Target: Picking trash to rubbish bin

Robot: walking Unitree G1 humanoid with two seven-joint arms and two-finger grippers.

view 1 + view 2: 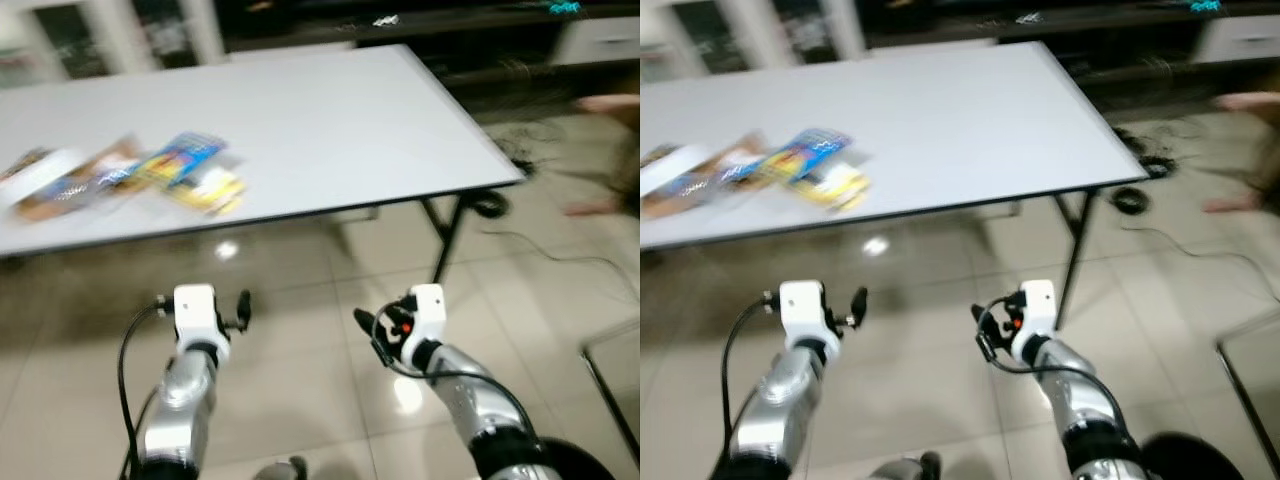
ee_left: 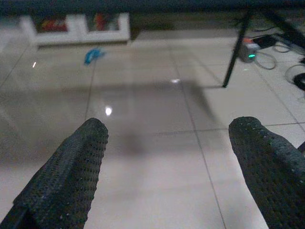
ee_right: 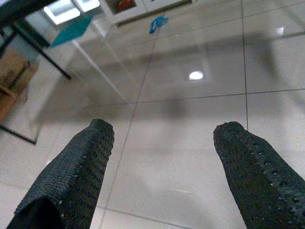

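Several crumpled wrappers lie on the left part of the white table (image 1: pixel 340 120): a blue and yellow packet (image 1: pixel 185 160), a yellow one (image 1: pixel 212 190) and brown and white ones (image 1: pixel 60 180). A small blue scrap (image 2: pixel 93 55) lies on the tiled floor under the table, near a white cabinet. My left gripper (image 2: pixel 174 133) is held low in front of the table's near edge, open and empty above the tiles. My right gripper (image 3: pixel 162 129) hangs beside it at the same height, also open and empty.
A black table leg (image 1: pixel 445 235) stands just ahead of my right arm. Cables (image 1: pixel 520 150) and a power adapter with a green light (image 2: pixel 249 50) lie on the floor beyond it. A blurred person (image 1: pixel 605 150) is at the right edge. A metal frame (image 1: pixel 610 370) stands at lower right.
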